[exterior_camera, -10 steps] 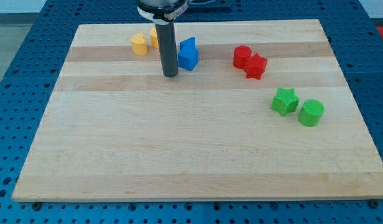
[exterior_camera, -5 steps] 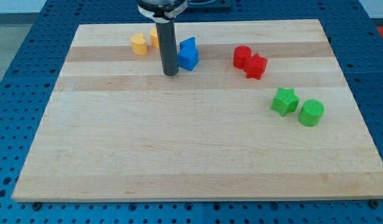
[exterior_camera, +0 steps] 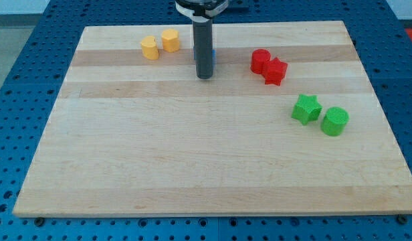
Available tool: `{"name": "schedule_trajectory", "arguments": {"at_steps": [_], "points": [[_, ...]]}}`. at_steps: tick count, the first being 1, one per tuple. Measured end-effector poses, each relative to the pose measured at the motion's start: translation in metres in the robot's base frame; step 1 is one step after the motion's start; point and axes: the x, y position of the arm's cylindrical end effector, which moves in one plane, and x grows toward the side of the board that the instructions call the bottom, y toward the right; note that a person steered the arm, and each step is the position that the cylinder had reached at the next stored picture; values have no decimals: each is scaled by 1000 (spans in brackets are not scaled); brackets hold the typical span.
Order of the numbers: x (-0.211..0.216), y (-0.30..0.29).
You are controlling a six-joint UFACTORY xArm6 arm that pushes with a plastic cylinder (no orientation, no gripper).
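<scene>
My dark rod stands upright near the view's top centre, and my tip (exterior_camera: 204, 75) rests on the wooden board (exterior_camera: 192, 147). The blue block (exterior_camera: 213, 57) is almost wholly hidden behind the rod; only thin blue edges show at the rod's left and right sides. Whether the tip touches it cannot be told. Two yellow blocks lie to the tip's upper left: a yellow cylinder-like block (exterior_camera: 149, 47) and a yellow hexagonal block (exterior_camera: 170, 40). To the tip's right sit a red cylinder (exterior_camera: 260, 60) and a red star-shaped block (exterior_camera: 275, 70), touching each other.
A green star-shaped block (exterior_camera: 305, 108) and a green cylinder (exterior_camera: 335, 121) lie side by side at the view's right. The board rests on a blue perforated table (exterior_camera: 19, 80).
The rod has moved to the view's right, from the blue block's left side to in front of it, and now covers it. The yellow hexagonal block is uncovered. The blue block has shifted slightly to the back and right; no other block has visibly shifted.
</scene>
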Motion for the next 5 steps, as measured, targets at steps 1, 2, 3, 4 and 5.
{"name": "schedule_trajectory", "arguments": {"at_steps": [1,2,3,4,5], "points": [[-12,0],[-21,10],[-28,35],[-28,79],[-44,92]]}}
